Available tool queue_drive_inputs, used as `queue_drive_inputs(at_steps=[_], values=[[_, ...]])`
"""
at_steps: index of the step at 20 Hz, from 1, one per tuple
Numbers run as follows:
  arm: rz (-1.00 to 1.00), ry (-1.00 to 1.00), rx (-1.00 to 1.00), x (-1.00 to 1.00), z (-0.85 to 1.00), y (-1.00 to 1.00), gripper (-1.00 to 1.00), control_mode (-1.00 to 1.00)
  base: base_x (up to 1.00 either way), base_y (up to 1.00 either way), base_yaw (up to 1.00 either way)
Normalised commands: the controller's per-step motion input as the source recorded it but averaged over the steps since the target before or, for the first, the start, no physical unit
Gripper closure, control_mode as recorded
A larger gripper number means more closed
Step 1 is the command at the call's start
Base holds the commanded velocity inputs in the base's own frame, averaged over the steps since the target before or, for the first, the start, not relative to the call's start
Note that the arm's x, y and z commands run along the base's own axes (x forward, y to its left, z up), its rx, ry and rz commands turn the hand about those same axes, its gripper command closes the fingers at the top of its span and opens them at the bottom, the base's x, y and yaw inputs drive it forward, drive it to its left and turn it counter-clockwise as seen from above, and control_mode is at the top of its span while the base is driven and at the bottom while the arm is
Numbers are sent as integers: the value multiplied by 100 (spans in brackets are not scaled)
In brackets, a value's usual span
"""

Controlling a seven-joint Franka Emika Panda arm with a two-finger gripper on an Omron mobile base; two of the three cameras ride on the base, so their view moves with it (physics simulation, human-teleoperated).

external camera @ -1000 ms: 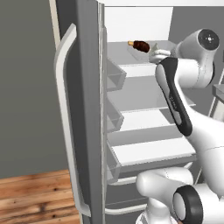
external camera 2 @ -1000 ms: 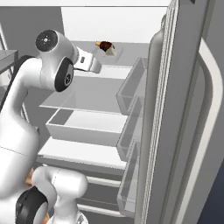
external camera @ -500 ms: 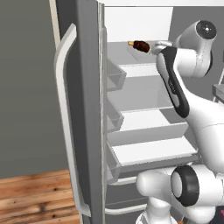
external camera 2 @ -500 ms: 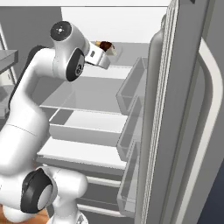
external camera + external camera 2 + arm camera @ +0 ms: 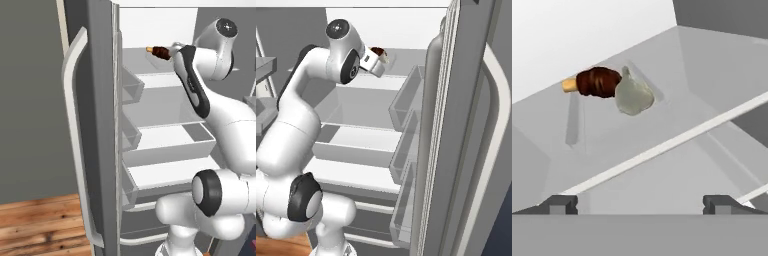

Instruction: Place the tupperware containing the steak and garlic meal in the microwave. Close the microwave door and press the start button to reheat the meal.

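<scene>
Reaching toward the top shelf of an open fridge (image 5: 165, 105), the white arm brings its gripper (image 5: 639, 202) up to the steak and garlic meal (image 5: 612, 89). In the hand view the two dark fingertips (image 5: 559, 204) stand wide apart with nothing between them, so the jaws are open and empty. The meal lies well beyond them on the pale shelf floor: a dark reddish-brown piece of meat with a small tan end, touching a whitish garlic bulb. A faint raised outline around the food suggests the tupperware (image 5: 577, 125), though its translucent rim is hard to separate from the shelf (the tray shows only faintly in the two base views). From the left base view the meat (image 5: 159, 51) shows just beside the arm's wrist on the uppermost shelf; from the right base view it peeks out just behind the hand (image 5: 377, 52).

Progress is judged to be at the very beginning. The container has not yet been grasped or lifted from the shelf. Carrying it to the microwave, setting it inside, closing the door and pressing start all remain.

No brand, label or legible writing appears on the fridge, the shelves, the door bins (image 5: 406, 100) or the food.
</scene>
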Motion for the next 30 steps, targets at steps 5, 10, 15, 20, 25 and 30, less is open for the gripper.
queue_drive_inputs(at_steps=[5,10,15,20,25,30], values=[[0,9,0,46,0,0,-100,-100,0,0,0],[0,5,0,47,-1,0,-100,-100,0,0,0],[0,0,0,41,-18,0,-100,-100,0,0,0],[-3,0,0,29,-40,0,-100,-100,0,0,0],[-4,0,0,29,-38,0,-100,-100,0,0,0],[-4,-1,0,16,-23,0,-100,-100,0,0,0]])
